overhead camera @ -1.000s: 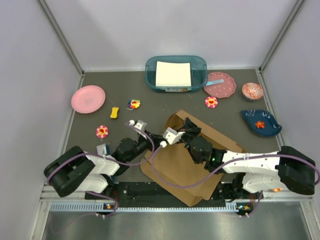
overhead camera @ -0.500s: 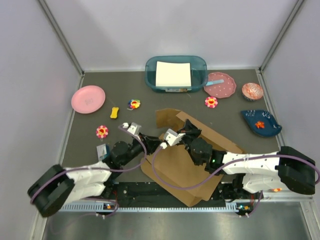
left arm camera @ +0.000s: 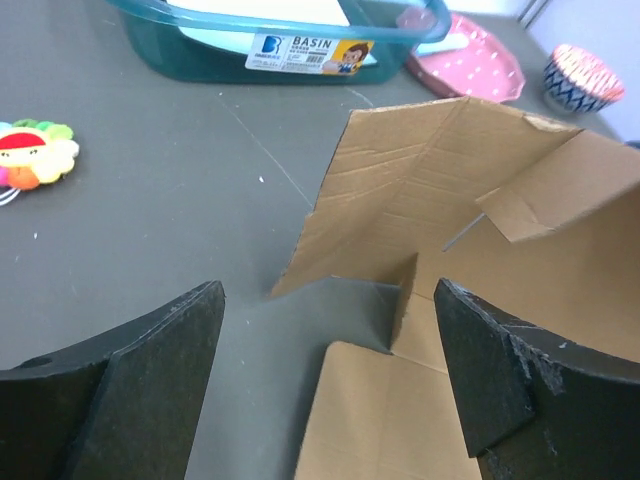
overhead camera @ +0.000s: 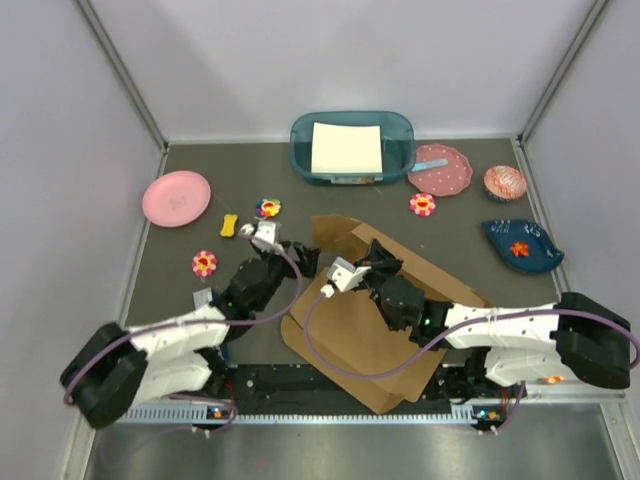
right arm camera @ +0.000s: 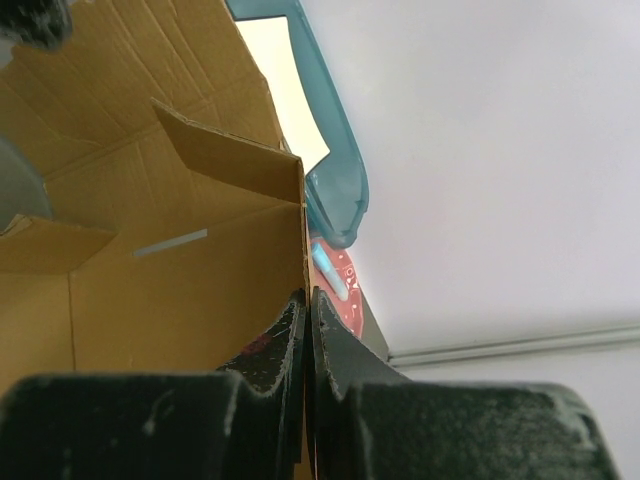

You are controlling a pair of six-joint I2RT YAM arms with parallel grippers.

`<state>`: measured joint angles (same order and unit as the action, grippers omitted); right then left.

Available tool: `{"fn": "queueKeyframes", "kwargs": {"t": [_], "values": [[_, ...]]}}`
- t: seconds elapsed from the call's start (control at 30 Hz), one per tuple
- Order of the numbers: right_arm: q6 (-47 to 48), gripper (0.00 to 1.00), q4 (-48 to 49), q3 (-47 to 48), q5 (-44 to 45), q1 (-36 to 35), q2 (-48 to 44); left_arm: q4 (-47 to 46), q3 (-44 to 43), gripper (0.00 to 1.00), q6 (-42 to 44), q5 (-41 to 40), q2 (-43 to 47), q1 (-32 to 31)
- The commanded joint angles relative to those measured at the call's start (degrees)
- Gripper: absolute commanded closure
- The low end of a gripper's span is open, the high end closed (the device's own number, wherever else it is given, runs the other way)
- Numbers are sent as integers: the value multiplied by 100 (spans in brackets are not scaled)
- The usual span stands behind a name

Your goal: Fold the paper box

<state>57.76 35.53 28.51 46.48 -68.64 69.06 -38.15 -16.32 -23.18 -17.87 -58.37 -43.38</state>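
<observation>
The paper box point(overhead camera: 365, 335) is a brown die-cut cardboard piece lying partly folded in the middle of the table, with a far-left flap point(overhead camera: 335, 232) spread outward. In the left wrist view the paper box point(left arm camera: 450, 200) lies just ahead of my left gripper point(left arm camera: 330, 335), which is open with nothing between its fingers. In the top view my left gripper point(overhead camera: 303, 258) sits at the box's left edge. My right gripper point(overhead camera: 375, 262) is shut on an upright wall of the box. The right wrist view shows that wall point(right arm camera: 180, 280) pinched in my right gripper point(right arm camera: 309, 300).
A teal bin point(overhead camera: 400, 135) holding a white sheet stands at the back. Also there: a pink plate point(overhead camera: 177, 198) far left, a dotted red plate point(overhead camera: 440, 170), a small patterned bowl point(overhead camera: 505, 182), a blue dish point(overhead camera: 520, 245), flower toys point(overhead camera: 267, 208) point(overhead camera: 423, 204) point(overhead camera: 204, 263) and a yellow toy point(overhead camera: 229, 225).
My left gripper has opened and pulled back to the left, away from the box. The far-left flap has dropped outward. The right gripper has kept its hold.
</observation>
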Motion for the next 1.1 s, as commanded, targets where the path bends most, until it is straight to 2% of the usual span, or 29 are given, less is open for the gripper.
{"fn": "queueKeyframes", "kwargs": {"t": [0.0,0.13,0.3,0.57,0.67,0.73,0.77,0.83,0.87,0.97,1.0,1.07], "values": [[-353,100,-177,84,28,-97,-41,-455,-548,8,780,432,-911,180],[-388,100,-266,84,2,-97,-138,-781,-627,8,604,1311,-1299,829],[-441,100,-301,102,-42,-97,-121,-1325,-785,9,446,2102,-1826,1287],[-493,100,-345,128,-69,-97,-68,-1669,-1365,11,736,3227,-2696,1367],[-511,100,-380,128,-78,-97,-42,-1827,-1479,16,806,3578,-3003,1384],[-511,100,-380,128,-69,-97,-24,-1819,-1497,21,771,3624,-3084,1411],[-511,100,-380,137,-60,-97,-33,-1836,-1480,32,762,3632,-3128,1419],[-502,100,-371,137,-69,-97,-15,-1880,-1427,44,701,3641,-3128,1437],[-494,100,-363,137,-69,-97,2,-1906,-1418,53,675,3624,-3093,1437],[-458,100,-318,155,-60,-97,73,-1950,-1366,65,561,3659,-2927,1437],[-458,100,-310,163,-60,-97,90,-1959,-1357,72,517,3694,-2865,1437],[-432,100,-283,163,-51,-97,117,-1994,-1260,77,262,3799,-2672,1437]]}}
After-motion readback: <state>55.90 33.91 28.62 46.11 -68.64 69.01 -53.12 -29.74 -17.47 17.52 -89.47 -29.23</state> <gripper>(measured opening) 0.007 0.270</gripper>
